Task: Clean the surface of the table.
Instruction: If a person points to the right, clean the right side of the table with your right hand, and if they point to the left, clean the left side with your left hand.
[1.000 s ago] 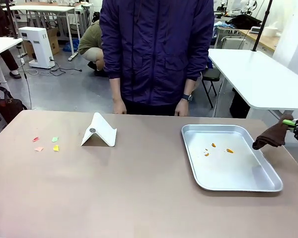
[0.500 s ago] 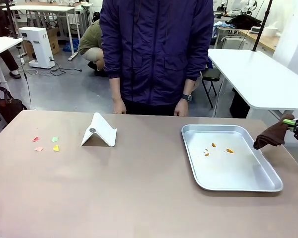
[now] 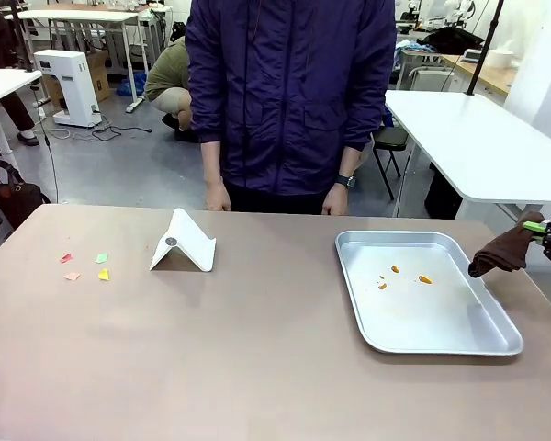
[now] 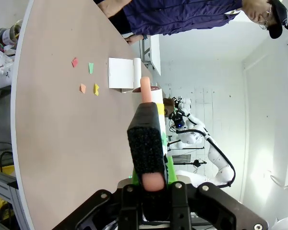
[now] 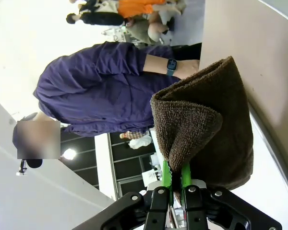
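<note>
Biggest first: the table (image 3: 257,367), one broad slab, smooth, matte, brownish-tan. It runs under the tray, far out to the tray's left, and back toward me.

Across the tray's far side stands one person (image 3: 289,92) in a dark blue padded jacket, with both hands hanging at the table's edge. Beyond the tray's far right corner there is a white-topped table (image 3: 477,147), with grey floor farther back.

Now the tray (image 3: 432,322) itself: one, shiny silver metal, rectangular with rounded corners and a raised rim. It lies flat on the right part of the table.

Well left of the tray there is one white folded stand (image 3: 185,243), tent-shaped, with a small round grey spot on its slope.

Just right of the tray, my right gripper (image 3: 536,228) is clamped on one brown cloth (image 3: 501,250). It is nubbly terry, and its loose end droops near the tray's right rim. Whether it touches the rim I cannot tell.

My left gripper (image 4: 151,177) is pinched tight on one black block (image 4: 145,139), rough-grained, with a salmon-pink rod through it. How it sits from the tray I cannot tell.

Smallest now: four paper scraps (image 3: 102,274) lie far left of the tray, past the stand. They are red, green, pink and yellow. Inside the tray, four orange crumbs (image 3: 425,279).
</note>
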Controlling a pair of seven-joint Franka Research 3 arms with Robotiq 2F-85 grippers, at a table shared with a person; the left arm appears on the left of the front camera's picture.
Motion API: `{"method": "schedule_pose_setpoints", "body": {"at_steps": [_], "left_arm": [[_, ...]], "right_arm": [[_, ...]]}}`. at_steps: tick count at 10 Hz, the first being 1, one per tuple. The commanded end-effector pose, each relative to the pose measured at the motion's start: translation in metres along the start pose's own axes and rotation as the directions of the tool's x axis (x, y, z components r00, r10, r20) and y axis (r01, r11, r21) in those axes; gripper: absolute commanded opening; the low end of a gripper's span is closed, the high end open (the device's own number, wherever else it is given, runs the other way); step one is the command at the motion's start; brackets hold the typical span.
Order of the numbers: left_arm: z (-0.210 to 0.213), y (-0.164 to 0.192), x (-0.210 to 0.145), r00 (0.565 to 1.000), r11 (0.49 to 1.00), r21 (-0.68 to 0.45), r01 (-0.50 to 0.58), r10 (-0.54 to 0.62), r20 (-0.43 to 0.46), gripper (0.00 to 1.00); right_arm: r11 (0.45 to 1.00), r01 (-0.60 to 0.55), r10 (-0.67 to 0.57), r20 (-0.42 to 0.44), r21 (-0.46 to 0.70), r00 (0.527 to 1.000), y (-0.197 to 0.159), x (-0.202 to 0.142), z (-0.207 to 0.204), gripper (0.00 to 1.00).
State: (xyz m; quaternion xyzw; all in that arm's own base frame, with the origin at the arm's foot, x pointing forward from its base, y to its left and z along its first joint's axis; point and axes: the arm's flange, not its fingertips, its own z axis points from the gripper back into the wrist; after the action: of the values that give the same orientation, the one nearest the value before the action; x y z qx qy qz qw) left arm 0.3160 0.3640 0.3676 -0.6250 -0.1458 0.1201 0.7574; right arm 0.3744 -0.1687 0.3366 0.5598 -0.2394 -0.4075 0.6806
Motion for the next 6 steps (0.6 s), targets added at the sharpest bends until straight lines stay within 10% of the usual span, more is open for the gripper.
{"method": "schedule_pose_setpoints", "body": {"at_steps": [1, 6], "left_arm": [[0.0029, -0.0037, -0.0028, 1.0, 1.0, -0.011, 0.005, -0.005, -0.006, 0.0], [0.0029, -0.0037, -0.0028, 1.0, 1.0, -0.011, 0.005, -0.005, -0.006, 0.0]], "right_arm": [[1.0, 0.009, -0.009, -0.012, 0.003, 1.0, 0.0019, 0.0007, 0.0026, 0.0], [1.0, 0.009, -0.009, -0.012, 0.003, 1.0, 0.0019, 0.0007, 0.0026, 0.0]]}}
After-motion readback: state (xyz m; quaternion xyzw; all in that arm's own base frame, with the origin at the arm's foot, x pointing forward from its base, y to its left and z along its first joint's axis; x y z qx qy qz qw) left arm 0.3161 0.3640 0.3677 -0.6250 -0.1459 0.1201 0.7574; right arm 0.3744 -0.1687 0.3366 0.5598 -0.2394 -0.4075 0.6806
